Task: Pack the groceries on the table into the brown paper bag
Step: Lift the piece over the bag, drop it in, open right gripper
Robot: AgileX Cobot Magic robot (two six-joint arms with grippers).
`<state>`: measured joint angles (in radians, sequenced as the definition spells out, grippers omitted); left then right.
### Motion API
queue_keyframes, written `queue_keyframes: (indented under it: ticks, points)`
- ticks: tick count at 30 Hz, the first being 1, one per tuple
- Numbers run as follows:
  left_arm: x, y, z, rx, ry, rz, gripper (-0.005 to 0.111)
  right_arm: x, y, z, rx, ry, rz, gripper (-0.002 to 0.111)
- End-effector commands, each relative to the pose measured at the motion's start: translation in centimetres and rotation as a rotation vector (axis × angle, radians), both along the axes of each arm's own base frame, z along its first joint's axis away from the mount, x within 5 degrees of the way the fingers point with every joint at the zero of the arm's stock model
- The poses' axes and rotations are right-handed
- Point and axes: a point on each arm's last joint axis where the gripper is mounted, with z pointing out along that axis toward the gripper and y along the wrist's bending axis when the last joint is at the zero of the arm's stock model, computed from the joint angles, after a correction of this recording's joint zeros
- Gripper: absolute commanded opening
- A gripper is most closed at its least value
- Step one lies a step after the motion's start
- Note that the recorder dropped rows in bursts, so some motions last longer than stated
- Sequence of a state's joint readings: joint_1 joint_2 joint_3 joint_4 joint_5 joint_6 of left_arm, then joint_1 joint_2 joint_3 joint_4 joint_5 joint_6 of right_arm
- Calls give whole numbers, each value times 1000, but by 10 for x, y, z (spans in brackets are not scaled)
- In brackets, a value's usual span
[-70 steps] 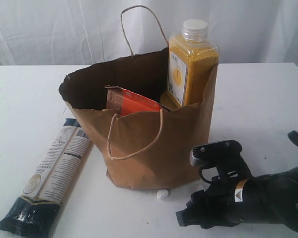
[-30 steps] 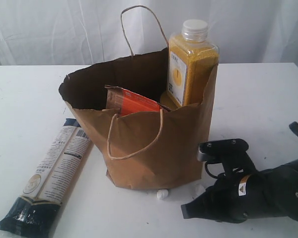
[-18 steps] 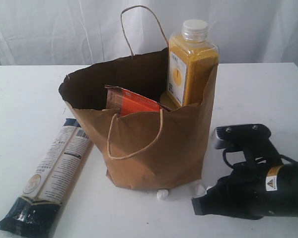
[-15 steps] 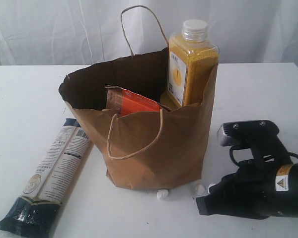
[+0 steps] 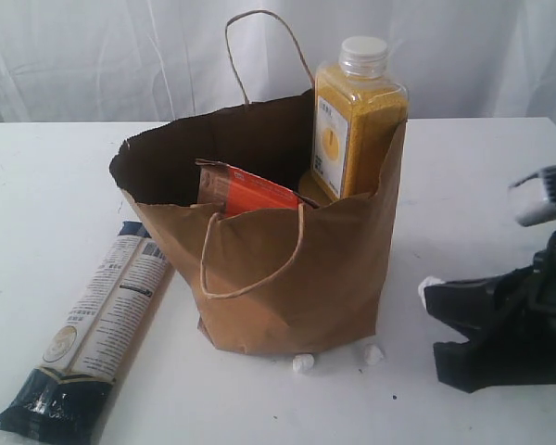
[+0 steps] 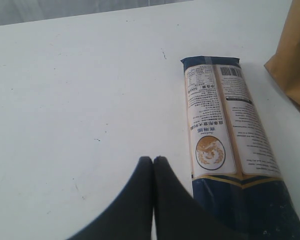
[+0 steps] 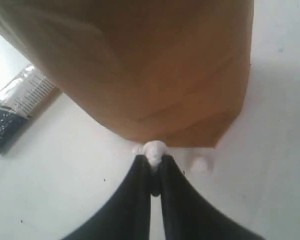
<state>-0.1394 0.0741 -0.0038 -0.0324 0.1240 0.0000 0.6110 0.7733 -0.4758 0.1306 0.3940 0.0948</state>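
**One packet on the table, two groceries in the bag**

At the lower right of the exterior view, the right gripper has its black fingers squeezed almost together, pinching a small white lump at the tips. Two more white lumps lie on the speckled white table against the bag's base.

The left gripper has its fingers pressed together on nothing, above bare tabletop just beside the one long packet. The packet is glossy, with navy ends and a cream middle, and lies flat at the lower left.

At centre, one crinkled brown paper bag stands open with a ragged rim and two twisted loop handles. Inside are one pouch, brown with an orange label, leaning, and one squarish clear bottle of yellow grain with a white cap, upright at the right rear and rising above the rim.

A white curtain hangs behind.
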Motion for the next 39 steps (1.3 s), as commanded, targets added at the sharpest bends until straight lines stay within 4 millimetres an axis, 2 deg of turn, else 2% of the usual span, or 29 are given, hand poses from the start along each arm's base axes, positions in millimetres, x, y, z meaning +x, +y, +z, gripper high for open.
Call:
queue_keyframes:
  ticks: [1,2,5,8,11,16,22,24,26,30,32,39]
  points:
    - [0,0,-1,-8,2,2,0,4,1,31,-10,-107,25,0]
    - [0,0,-1,-8,2,2,0,8,3,43,-38,-136,46,0]
    - [0,0,-1,-8,2,2,0,19,11,62,-84,-160,81,0]
    - [0,0,-1,-8,2,2,0,41,27,85,-118,-197,112,0]
    - [0,0,-1,-8,2,2,0,63,42,96,-138,-203,126,0]
    - [0,0,-1,-8,2,2,0,96,70,92,-184,-160,161,0]
    - [0,0,-1,-8,2,2,0,113,90,84,-220,-105,195,1]
    - [0,0,-1,-8,2,2,0,117,93,82,-225,-98,196,6]
    - [0,0,-1,-8,2,2,0,120,95,79,-229,-91,197,17]
    - [0,0,-1,-8,2,2,0,121,96,76,-232,-82,198,49]
    - [0,0,-1,-8,2,2,0,121,96,78,-227,-84,196,58]
    - [0,0,-1,-8,2,2,0,108,86,99,-184,-146,183,60]
